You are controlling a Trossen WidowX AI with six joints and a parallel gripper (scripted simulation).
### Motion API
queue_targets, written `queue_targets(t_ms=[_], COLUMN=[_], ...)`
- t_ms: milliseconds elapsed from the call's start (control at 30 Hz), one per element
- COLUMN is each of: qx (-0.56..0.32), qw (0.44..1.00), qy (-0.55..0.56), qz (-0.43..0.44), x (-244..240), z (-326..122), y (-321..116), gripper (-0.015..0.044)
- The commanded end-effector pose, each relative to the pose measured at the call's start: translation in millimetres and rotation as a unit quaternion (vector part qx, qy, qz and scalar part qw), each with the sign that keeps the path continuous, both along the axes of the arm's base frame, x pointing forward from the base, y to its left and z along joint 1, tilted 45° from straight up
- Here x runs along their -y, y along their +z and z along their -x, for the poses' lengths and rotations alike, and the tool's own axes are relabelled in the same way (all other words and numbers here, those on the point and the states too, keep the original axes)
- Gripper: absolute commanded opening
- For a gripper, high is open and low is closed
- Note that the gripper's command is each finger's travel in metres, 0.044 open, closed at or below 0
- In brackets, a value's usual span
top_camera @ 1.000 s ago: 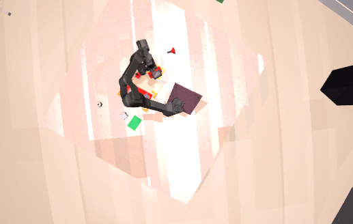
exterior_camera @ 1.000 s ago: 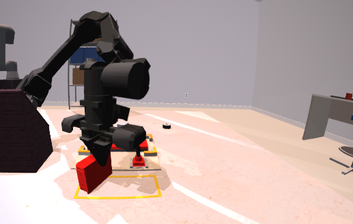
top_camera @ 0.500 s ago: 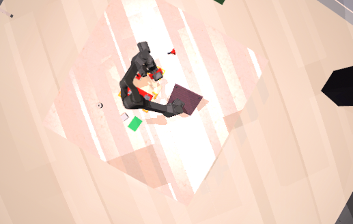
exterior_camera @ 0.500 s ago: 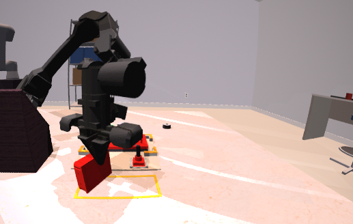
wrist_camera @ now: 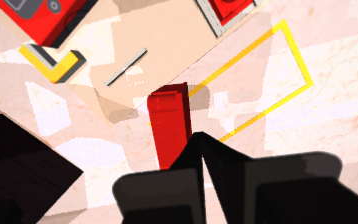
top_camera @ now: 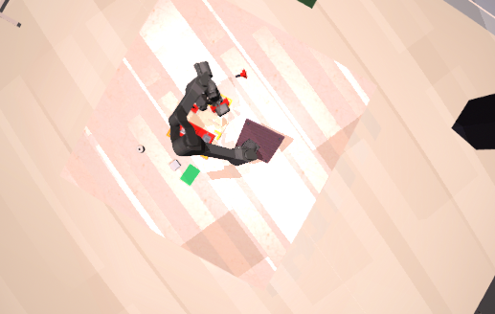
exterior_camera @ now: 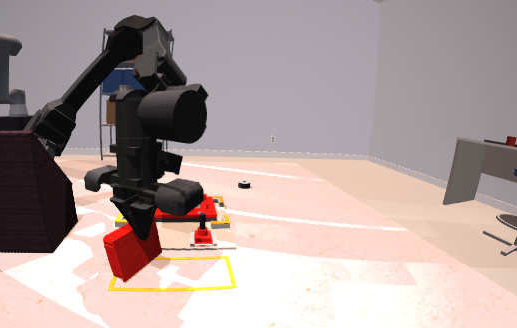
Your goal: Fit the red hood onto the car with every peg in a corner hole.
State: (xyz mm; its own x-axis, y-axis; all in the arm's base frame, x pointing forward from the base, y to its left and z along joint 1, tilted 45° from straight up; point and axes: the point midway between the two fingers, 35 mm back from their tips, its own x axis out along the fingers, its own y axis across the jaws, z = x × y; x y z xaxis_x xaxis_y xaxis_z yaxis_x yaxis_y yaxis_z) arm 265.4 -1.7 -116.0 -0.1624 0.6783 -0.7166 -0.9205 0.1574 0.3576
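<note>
Claw down, pinching tilted hood.

The top view looks straight down from far above. The exterior view sits low and near, facing the arm. The wrist view looks down past the gripper. All three share the yellow outline.

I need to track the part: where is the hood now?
In the exterior view the hood hangs tilted from the shut jaws at lower left, over the yellow outline's left end, in front of the car.
</note>
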Motion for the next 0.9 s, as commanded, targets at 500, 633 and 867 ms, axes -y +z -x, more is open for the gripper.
queue_targets(t_ms=[500,633,867], qx=[-0.001,-0.001,-0.001], qw=[1.0,1.0,1.0], qy=[0.003,0.003,0.003], qz=[0.0,0.0,0.0], x=[-1.9,-2.3,-2.9], z=[12.4,14.4,17.9], y=[3.1,3.9,5.1], gripper=[0.0,0.0,0.0])
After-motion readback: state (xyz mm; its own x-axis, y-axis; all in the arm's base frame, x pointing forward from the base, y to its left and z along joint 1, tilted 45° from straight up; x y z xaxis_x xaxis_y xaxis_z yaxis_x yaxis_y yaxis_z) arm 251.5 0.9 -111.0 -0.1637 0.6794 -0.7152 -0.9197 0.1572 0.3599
